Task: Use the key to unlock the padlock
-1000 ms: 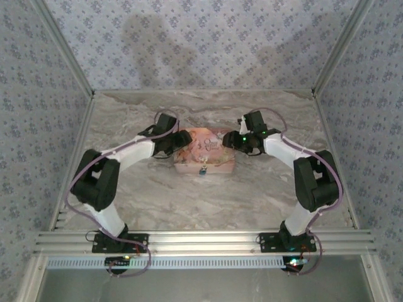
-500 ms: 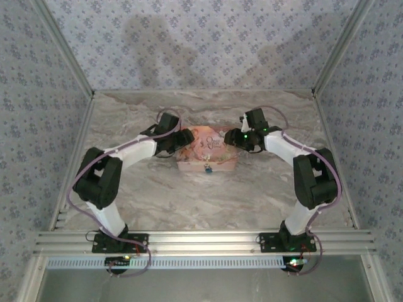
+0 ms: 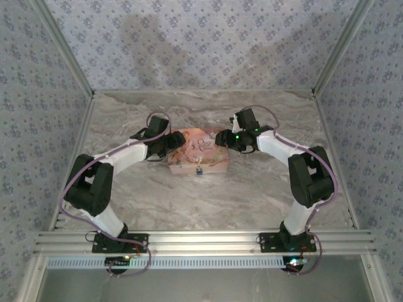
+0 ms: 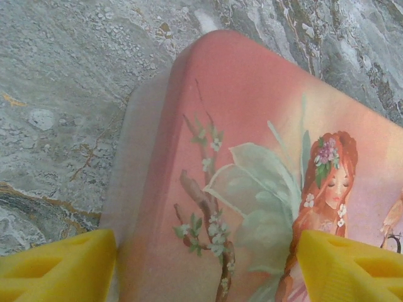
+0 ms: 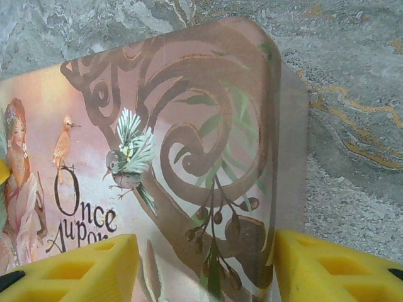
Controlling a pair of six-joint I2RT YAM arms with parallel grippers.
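Observation:
A pink illustrated box (image 3: 200, 153) lies on the marble table, mid-back. The tiny bluish padlock (image 3: 199, 170) hangs at the middle of its front wall. My left gripper (image 3: 172, 144) is at the box's left end. In the left wrist view it (image 4: 204, 267) is open, its yellow fingers (image 4: 56, 264) spread across the fairy-picture end of the lid (image 4: 252, 157). My right gripper (image 3: 225, 138) is at the box's right end. In the right wrist view it (image 5: 204, 267) is open too, its fingers (image 5: 334, 267) straddling the lid's bird-and-scroll corner (image 5: 189, 138).
Patterned walls close in the table on three sides, with metal frame posts (image 3: 330, 53) at the corners. An aluminium rail (image 3: 201, 240) runs along the near edge by the arm bases. Bare marble (image 3: 201, 201) stretches in front of the box.
Both grippers and the box between them have shifted a little to the left. The padlock moved along with the box.

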